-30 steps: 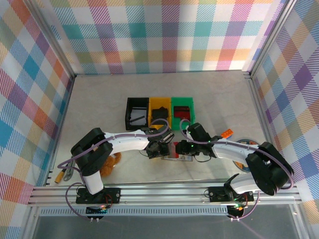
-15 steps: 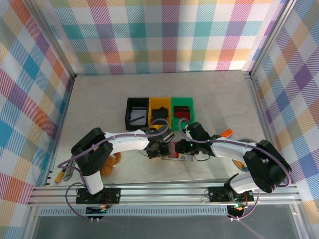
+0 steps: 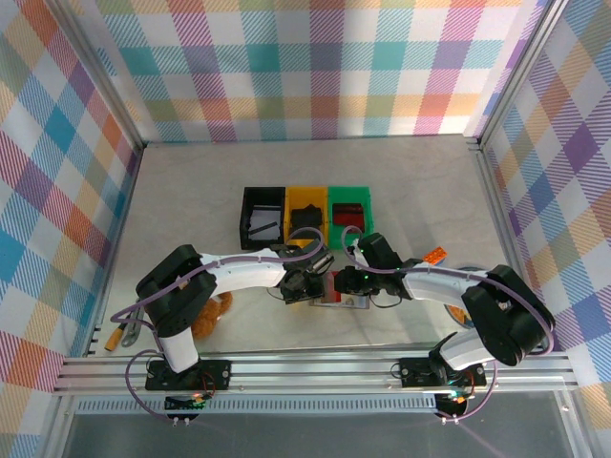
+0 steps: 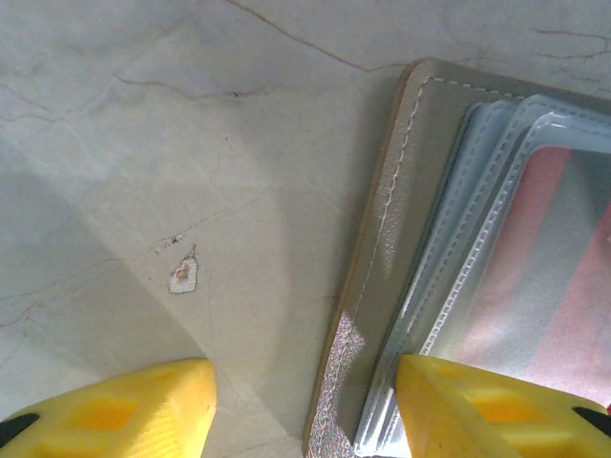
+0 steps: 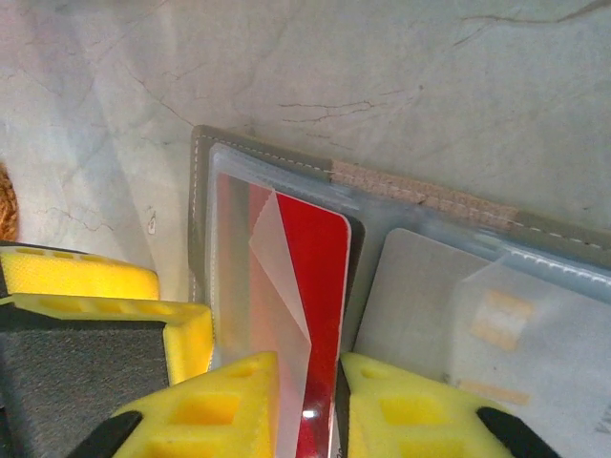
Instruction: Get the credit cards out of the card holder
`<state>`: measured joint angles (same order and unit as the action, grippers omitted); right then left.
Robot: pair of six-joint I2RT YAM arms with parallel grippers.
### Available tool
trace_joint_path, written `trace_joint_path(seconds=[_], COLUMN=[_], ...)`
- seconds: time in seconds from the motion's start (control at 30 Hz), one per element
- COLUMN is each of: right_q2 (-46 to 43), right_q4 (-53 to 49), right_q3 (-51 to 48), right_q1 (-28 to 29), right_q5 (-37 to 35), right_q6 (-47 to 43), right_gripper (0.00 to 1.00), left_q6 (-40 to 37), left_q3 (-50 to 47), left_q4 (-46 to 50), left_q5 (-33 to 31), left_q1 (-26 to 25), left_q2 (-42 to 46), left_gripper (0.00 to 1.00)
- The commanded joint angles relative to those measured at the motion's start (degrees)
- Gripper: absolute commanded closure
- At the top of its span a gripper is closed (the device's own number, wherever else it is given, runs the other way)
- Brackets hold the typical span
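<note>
The grey card holder point(image 3: 342, 294) lies open on the table between both grippers. In the right wrist view its left panel point(image 5: 202, 219) carries clear sleeves, and a red credit card point(image 5: 323, 277) stands partly out of one. My right gripper point(image 5: 310, 410) is part open around that card's lower edge, one yellow finger on each side. A grey card point(image 5: 420, 305) lies in the right panel. My left gripper point(image 4: 305, 420) is open astride the holder's edge point(image 4: 382, 248). One of its fingers point(image 4: 115, 410) rests on the table, the other on the sleeves.
Black point(image 3: 263, 218), yellow point(image 3: 306, 216) and green point(image 3: 349, 212) bins stand in a row just behind the holder. A brown object point(image 3: 212, 313) lies by the left arm's base. A small orange item point(image 3: 435, 256) and a round disc point(image 3: 474, 278) sit to the right.
My right gripper has shifted slightly left over the holder and its jaws have narrowed around the red card. The left arm and holder have stayed put.
</note>
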<state>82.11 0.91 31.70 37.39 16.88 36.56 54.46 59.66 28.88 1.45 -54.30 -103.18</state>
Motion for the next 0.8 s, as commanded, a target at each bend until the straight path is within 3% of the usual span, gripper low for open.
trace_joint_path(seconds=[0.0, 0.3, 0.77], right_q2=[-1.5, -2.6, -4.6], right_q4=[2.8, 3.7, 5.3], right_q3=[-1.4, -2.3, -3.8], right_q1=[-0.3, -0.4, -0.4], right_q5=[1.8, 2.5, 4.4], right_q6=[-0.8, -0.3, 0.2], right_gripper=[0.78, 0.86, 0.81], left_q6=[1.9, 2.0, 2.2], left_q3=[-5.4, -5.4, -5.5], left_q4=[-14.9, -15.1, -15.4], left_q5=[9.5, 9.8, 10.0], left_q1=[-2.1, -2.1, -2.1], left_q2=[-13.1, -13.5, -13.7], left_gripper=[0.46, 0.46, 0.46])
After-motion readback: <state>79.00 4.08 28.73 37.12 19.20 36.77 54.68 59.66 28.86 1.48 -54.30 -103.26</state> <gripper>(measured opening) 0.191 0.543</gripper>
